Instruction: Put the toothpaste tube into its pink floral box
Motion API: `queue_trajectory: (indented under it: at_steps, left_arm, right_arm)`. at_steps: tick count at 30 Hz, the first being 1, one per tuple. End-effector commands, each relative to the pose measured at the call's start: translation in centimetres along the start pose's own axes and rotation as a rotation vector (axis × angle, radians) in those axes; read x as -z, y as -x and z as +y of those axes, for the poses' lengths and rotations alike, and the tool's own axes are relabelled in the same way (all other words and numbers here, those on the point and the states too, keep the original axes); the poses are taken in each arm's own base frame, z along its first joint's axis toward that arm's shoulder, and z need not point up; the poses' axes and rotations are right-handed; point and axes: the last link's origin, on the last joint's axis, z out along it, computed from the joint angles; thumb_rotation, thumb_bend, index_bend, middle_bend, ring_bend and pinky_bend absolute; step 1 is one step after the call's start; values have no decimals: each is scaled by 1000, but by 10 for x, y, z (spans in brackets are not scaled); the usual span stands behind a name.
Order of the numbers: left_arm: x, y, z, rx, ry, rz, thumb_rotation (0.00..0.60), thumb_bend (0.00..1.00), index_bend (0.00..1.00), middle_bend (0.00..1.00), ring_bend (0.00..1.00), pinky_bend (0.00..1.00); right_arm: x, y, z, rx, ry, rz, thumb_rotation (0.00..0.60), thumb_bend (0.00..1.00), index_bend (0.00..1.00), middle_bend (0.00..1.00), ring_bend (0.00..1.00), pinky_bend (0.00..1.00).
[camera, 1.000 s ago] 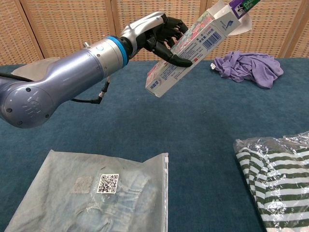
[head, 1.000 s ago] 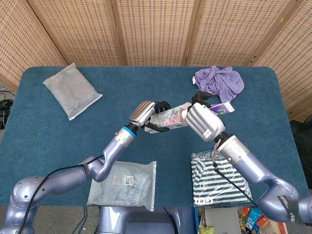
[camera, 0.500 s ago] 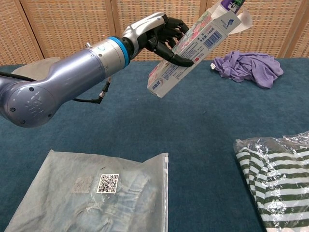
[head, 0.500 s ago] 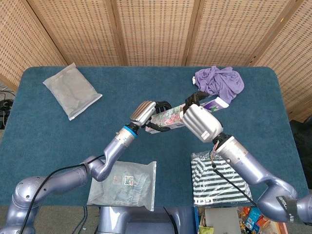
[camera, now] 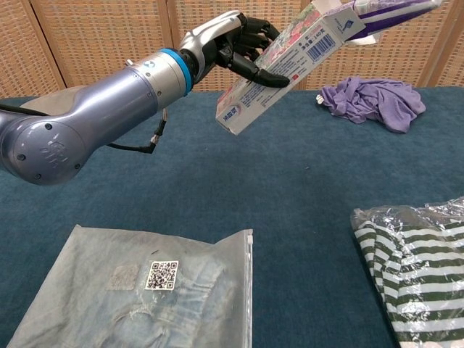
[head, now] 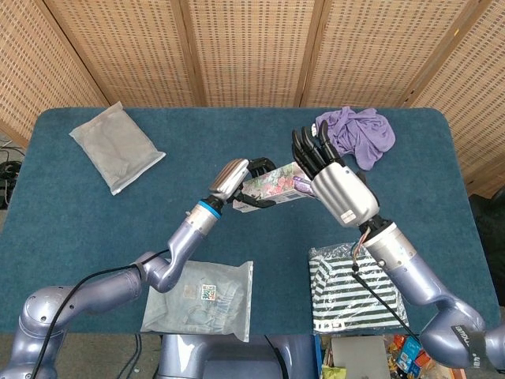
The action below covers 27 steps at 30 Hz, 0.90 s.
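1. Since the earlier frames the right hand [head: 335,180] has let go of the purple-and-white toothpaste tube [camera: 395,10] and now stands with fingers spread and straight, holding nothing.
2. The left hand [camera: 235,45] has raised the pink floral cardboard box [camera: 286,67] slightly; its dark fingers grasp the box's upper side.
3. Tube location: part-way inside the box's open upper end, the tail projecting beyond the flap in the chest view. The box is held in the air over the blue cloth-covered table [head: 197,158].
4. Judgement: to finish well, the box should be kept steady while the right palm pushes the tail along the box's axis, avoiding the flap.
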Motion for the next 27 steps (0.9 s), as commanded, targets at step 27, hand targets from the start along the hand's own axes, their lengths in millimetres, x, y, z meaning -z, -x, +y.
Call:
queue_trajectory:
  at_steps: [27]
  left_arm:
    - [7,6,5,479,-65,-22,600,171,602,546,482,480]
  right_arm:
    - [8,87,80,-97,309,-281,600,0,0,0,0,0]
